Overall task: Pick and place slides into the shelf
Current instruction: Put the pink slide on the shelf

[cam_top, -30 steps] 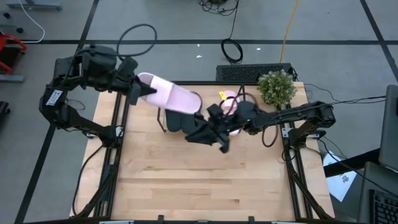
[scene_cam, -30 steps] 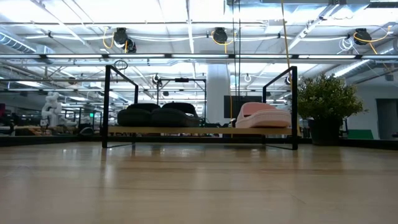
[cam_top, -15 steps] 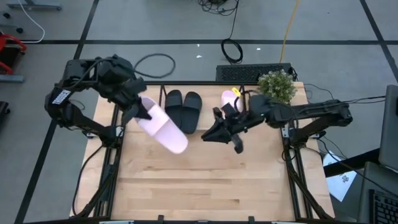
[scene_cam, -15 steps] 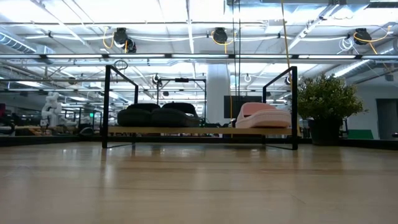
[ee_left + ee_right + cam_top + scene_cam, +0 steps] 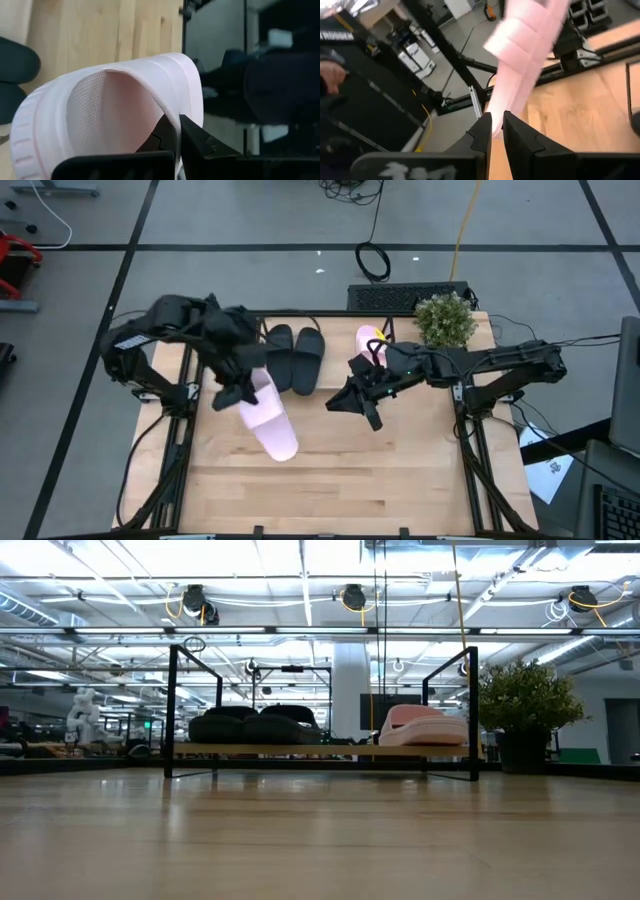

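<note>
Between the left gripper's (image 5: 176,131) shut fingers, a pink slide's (image 5: 268,413) strap is pinched; it has been swung from above the shelf (image 5: 262,340) down over the table. It is not yet shelved. The right gripper (image 5: 362,402) waits shut, empty.

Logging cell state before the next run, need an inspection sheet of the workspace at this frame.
Surface: light wooden table, bare in front.
Job's things: black slides side by side on the shelf; one pink slide on the shelf at the right; second pink slide held over the table.
Clutter: potted plant at the far right corner.
Grippers: left gripper shut on the second pink slide's strap; right gripper over mid-table, holding nothing, fingers nearly together.
Cables: black coil and yellow cable on the floor beyond the table.
Surroundings: grey floor with black tape lines; papers at right.
</note>
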Available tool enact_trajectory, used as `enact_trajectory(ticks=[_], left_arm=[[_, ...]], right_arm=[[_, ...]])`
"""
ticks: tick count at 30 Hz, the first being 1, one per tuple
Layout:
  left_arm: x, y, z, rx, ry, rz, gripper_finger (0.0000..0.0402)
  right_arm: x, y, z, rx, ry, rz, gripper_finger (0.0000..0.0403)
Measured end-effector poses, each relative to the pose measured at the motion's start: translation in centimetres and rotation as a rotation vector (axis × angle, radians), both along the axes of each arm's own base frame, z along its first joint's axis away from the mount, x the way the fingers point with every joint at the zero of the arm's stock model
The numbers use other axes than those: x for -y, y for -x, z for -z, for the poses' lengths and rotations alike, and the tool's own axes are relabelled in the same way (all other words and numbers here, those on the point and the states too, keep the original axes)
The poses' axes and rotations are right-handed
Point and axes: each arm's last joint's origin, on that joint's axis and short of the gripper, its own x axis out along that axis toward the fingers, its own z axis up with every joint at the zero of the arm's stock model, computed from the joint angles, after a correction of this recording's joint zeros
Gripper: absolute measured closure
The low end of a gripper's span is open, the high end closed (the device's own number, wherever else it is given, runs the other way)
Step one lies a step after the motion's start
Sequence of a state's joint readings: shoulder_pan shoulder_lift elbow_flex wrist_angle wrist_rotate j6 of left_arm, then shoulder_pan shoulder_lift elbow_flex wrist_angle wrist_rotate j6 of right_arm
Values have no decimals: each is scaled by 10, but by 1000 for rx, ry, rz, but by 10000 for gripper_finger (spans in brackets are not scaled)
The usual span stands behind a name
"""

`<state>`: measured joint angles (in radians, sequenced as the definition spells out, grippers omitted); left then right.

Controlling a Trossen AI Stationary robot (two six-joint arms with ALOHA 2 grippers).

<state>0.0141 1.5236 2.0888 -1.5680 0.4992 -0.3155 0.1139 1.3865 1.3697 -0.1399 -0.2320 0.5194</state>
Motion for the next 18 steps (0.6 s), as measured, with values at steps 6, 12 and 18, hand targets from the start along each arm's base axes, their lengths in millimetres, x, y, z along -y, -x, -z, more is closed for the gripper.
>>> enact_trajectory(ticks=[6, 12, 18], left_arm=[[5, -26, 16, -37, 21, 106, 402], [-2, -43, 28, -59, 65, 138, 402], [-15, -52, 29, -20, 132, 123, 402]], right_arm=[[-15, 3, 0, 75, 190, -98, 364], [-37, 9, 6, 88, 458, -101, 364], [-61, 16, 6, 121, 722, -20, 364]])
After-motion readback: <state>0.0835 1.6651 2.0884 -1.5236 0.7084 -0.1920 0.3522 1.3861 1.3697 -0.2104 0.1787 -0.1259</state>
